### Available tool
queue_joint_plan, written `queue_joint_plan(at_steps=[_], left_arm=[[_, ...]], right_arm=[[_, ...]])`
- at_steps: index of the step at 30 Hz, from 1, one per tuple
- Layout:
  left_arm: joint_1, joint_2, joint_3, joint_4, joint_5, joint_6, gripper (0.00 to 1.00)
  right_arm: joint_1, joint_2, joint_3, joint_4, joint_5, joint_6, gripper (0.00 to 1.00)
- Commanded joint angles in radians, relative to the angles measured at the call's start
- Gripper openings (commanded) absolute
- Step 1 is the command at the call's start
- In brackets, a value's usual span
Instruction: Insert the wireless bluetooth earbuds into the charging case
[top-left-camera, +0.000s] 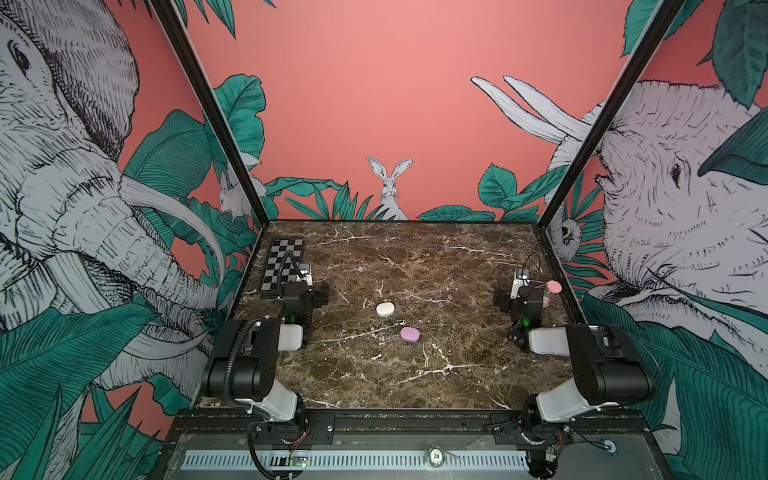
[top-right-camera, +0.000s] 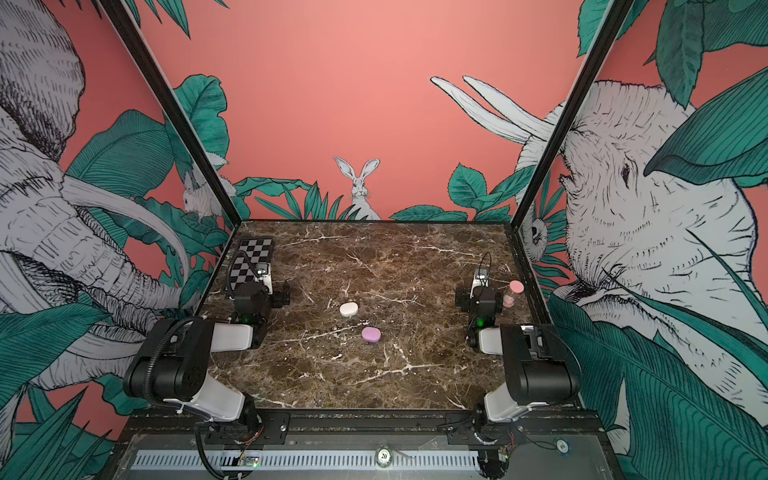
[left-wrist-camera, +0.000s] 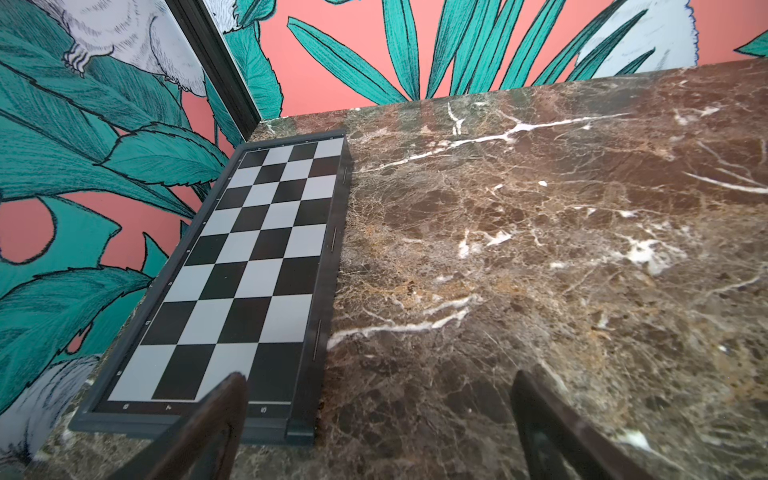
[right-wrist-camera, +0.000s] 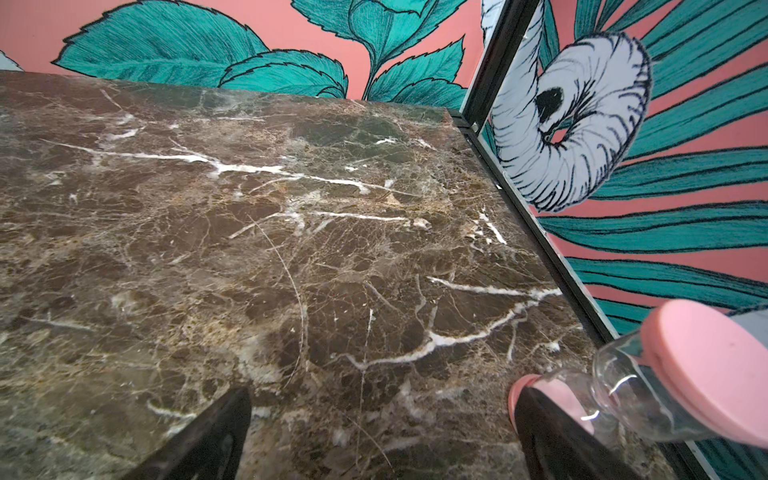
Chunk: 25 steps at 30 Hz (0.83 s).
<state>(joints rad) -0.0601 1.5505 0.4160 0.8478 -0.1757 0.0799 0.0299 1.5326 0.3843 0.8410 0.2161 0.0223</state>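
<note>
- I see my left arm (top-left-camera: 245, 361) folded low on its side, elbow back, forearm reaching forward.
- My left gripper (left-wrist-camera: 379, 378) has its jaws spread wide and is empty.
- My right arm (top-left-camera: 602, 365) sits folded the same way, mirrored.
- My right gripper (right-wrist-camera: 383, 392) is also spread wide, gripping nothing.

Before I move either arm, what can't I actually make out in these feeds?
- Earbuds: too small in both top views; pale specks by the white case and purple case could be buds or veins in the table.
- Both cases: outside both wrist views, so lid seams unreadable.
- Pink hourglass: cut by the right wrist view's edge, base behind a finger of the open right claw.
- Open left claw: only fingertips show, left wrist view.
</note>
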Motion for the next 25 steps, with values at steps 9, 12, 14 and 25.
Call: queue_joint_plan(at_steps=[9, 12, 14, 25], left_arm=[[-0.004, -0.003, -0.017, 0.035, 0.004, 0.012, 0.99], [-0.004, -0.003, -0.016, 0.035, 0.004, 0.011, 0.99], [-0.004, -0.003, -0.014, 0.035, 0.004, 0.012, 0.99], [-0.002, -0.001, -0.016, 0.038, 0.01, 0.012, 0.99]], right_arm=[[0.002, -0.008, 0.001, 0.03, -0.011, 0.009, 0.98], [0.004, -0.008, 0.001, 0.031, -0.01, 0.008, 0.98], [0.003, -0.008, 0.001, 0.03, -0.009, 0.009, 0.98], [0.003, -0.009, 0.001, 0.031, -0.008, 0.008, 0.98]])
